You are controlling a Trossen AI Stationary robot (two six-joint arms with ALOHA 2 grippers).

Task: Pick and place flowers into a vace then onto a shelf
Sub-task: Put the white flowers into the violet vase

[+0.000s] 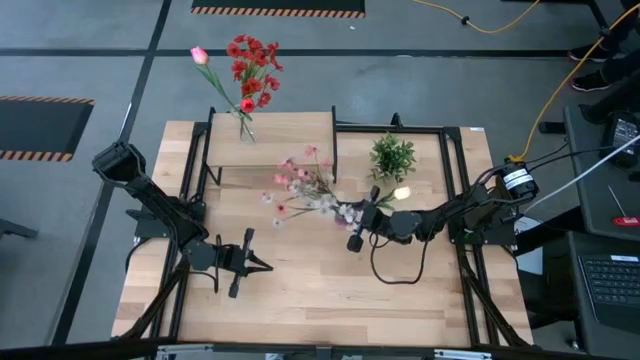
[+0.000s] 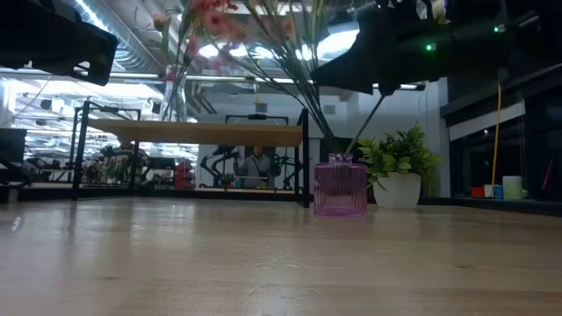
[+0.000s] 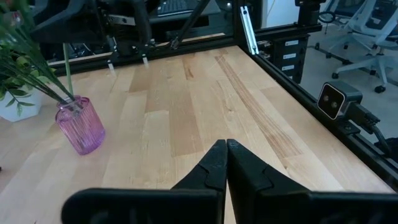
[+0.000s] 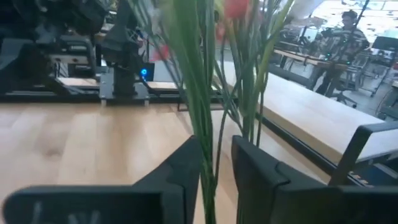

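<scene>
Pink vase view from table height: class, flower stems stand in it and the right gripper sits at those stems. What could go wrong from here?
1. A stem runs between the right gripper's parted fingers; drawing back could snag it and drag the flowers out.
2. The flowers lean far out of the narrow pink vase, so it may tip over.
3. The potted plant stands close beside the vase; a wide move might knock it.

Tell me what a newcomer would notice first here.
The pink vase at mid-table, its flowers splaying toward the shelf. The right gripper has a green stem between its parted fingers. A second vase with red flowers stands on the shelf.
</scene>
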